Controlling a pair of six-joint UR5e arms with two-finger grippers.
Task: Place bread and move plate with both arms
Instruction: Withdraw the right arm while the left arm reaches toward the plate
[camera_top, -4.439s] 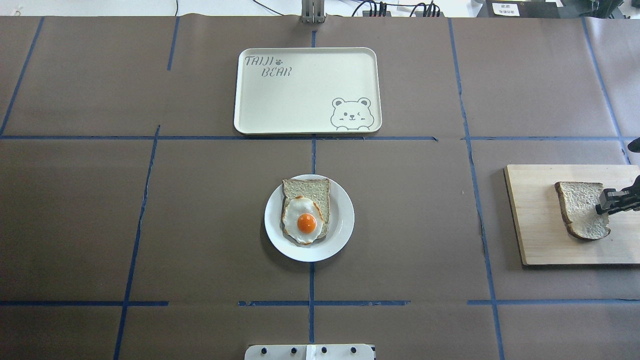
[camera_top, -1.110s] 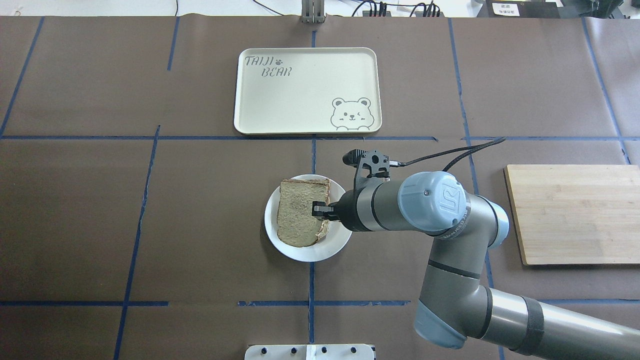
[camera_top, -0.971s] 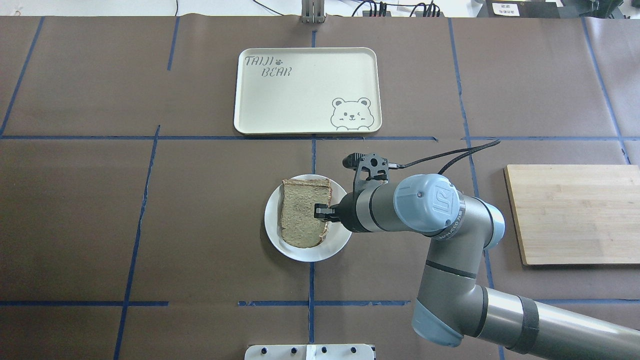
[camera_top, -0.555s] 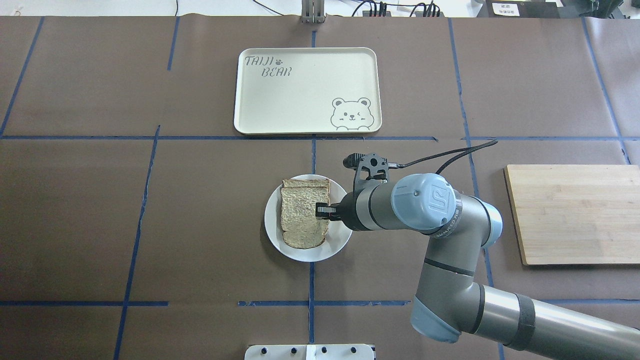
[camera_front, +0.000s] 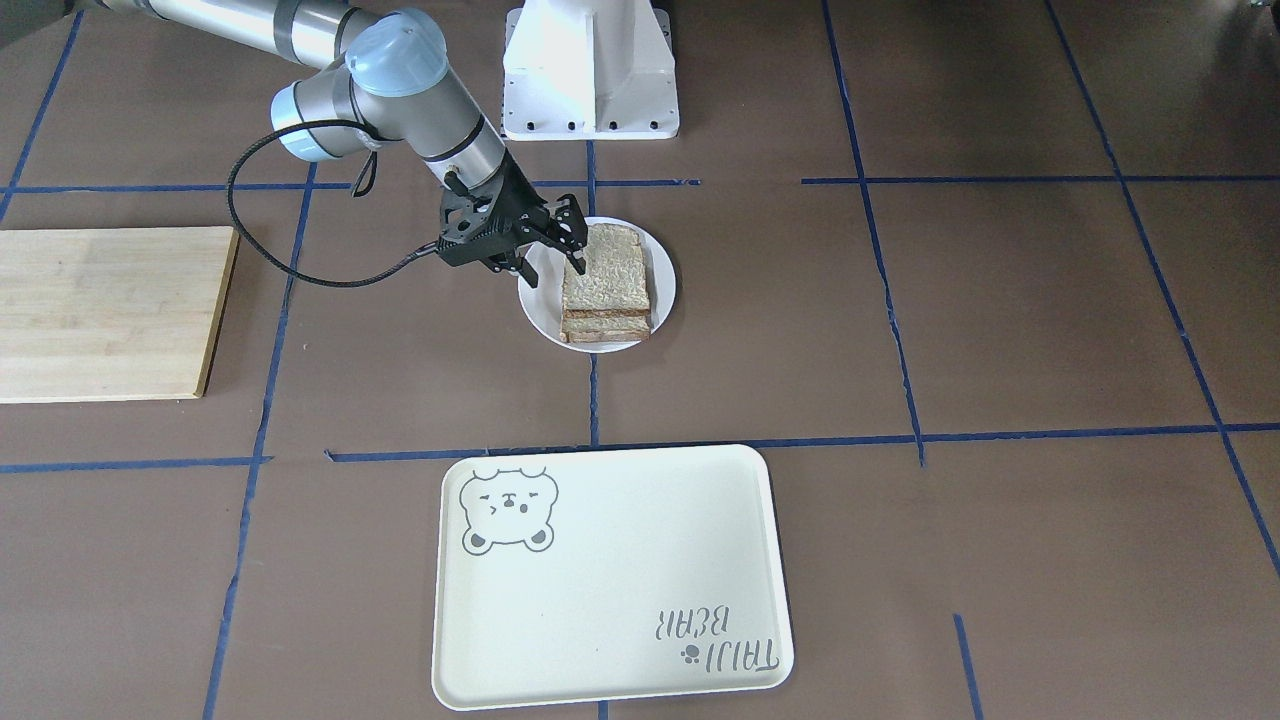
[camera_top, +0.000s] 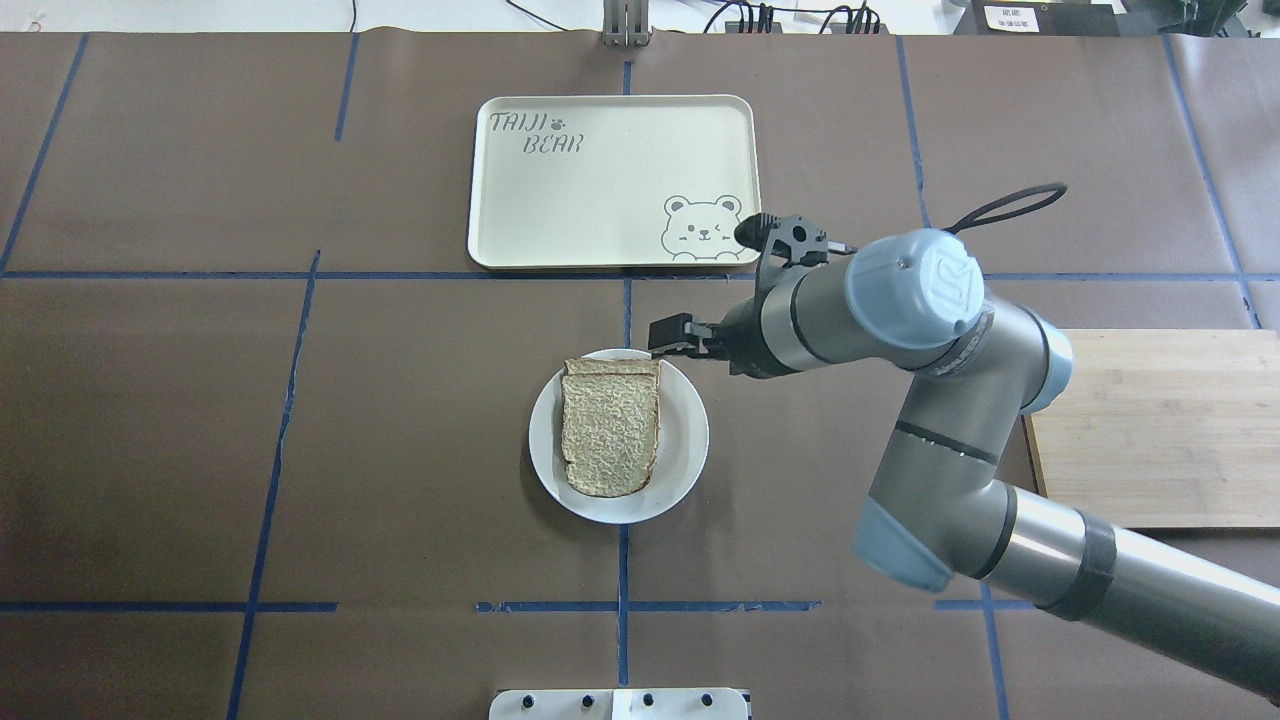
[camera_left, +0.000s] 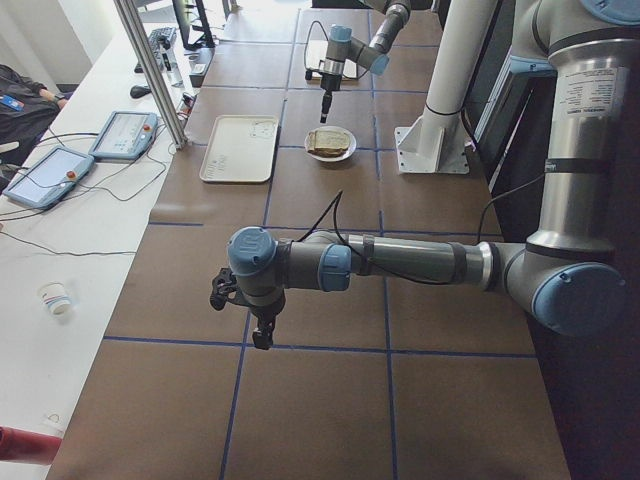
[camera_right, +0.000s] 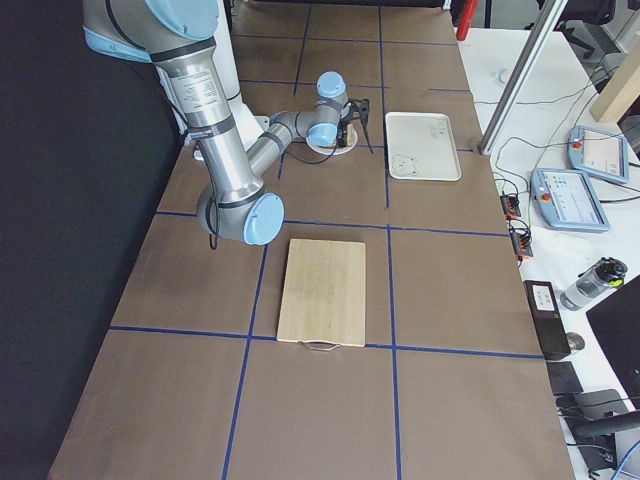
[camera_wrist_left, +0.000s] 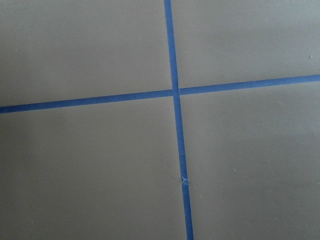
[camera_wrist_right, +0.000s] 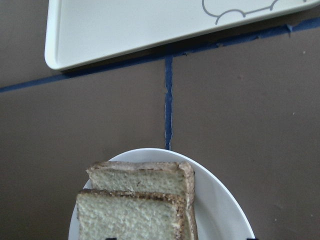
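Note:
The bread (camera_top: 610, 430) lies flat on top of a squarer slice (camera_top: 612, 366) on the white plate (camera_top: 686, 440). It also shows in the front view (camera_front: 605, 272) and the right wrist view (camera_wrist_right: 130, 215). No egg shows between the slices. My right gripper (camera_top: 668, 338) is open and empty. It hovers just past the plate's far right rim and touches nothing. In the front view (camera_front: 552, 268) its fingers stand spread. My left gripper (camera_left: 258, 325) shows only in the left side view, far from the plate, and I cannot tell its state.
A cream tray with a bear drawing (camera_top: 600, 180) lies beyond the plate. A wooden cutting board (camera_top: 1160, 420) lies at the right, partly under my right arm. The white pedestal base (camera_front: 590, 70) stands on the near side of the plate.
My right gripper carried the bread from the board onto the egg and lower slice, let go, opened, and drew back up toward the tray. The bread now lies flat.

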